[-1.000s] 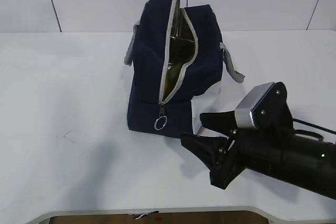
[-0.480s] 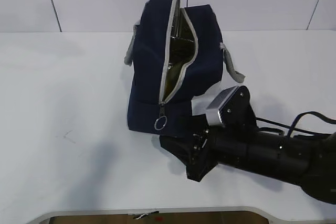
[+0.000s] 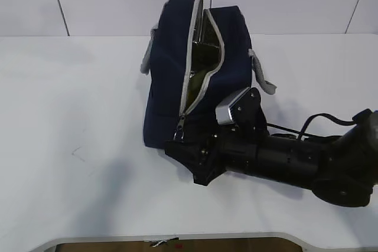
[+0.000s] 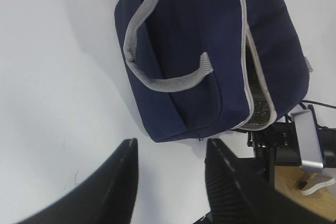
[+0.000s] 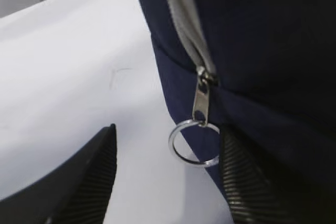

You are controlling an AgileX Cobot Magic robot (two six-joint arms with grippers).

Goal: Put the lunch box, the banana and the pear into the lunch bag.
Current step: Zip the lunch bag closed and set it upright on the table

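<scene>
Lunch bag (image 3: 198, 75) center frame: soft fabric, likely floppy. Best hold: ring pull (image 5: 193, 144). Right gripper (image 5: 167, 179) jaws apart, straddling it; left gripper (image 4: 170, 182) agape.

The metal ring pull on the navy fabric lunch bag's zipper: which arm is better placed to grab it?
Probably the right: its open gripper brackets the metal ring pull low on the navy fabric lunch bag. The left gripper hovers farther off.

The lunch bag (image 3: 171, 98) was matt navy cloth with grey woven handles (image 4: 157, 80); between the right gripper's (image 5: 163, 182) ribbed black fingers (image 5: 94, 177) hung a glossy metal ring pull (image 5: 193, 142).
</scene>
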